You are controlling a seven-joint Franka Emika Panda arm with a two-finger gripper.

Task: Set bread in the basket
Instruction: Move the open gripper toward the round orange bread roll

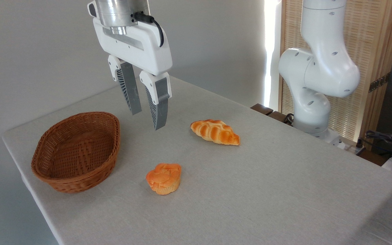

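Lying on cloth — bread [164, 178] — below, clear of parted gripper [147, 120].

You have a table [284, 204] covered in a pale grey-beige cloth, filling most of the scene and running off the near and right edges. On it, toward the far middle, lies a braided loaf [215, 131], glossy orange, long and pointed at its right end, set at a slant. Behind the table a plain grey wall [39, 51] takes up the left and far side. At far right you see a slatted wooden screen [369, 41], with a bright strip of light beside it. Dark cables [386, 137] sit at the right edge.
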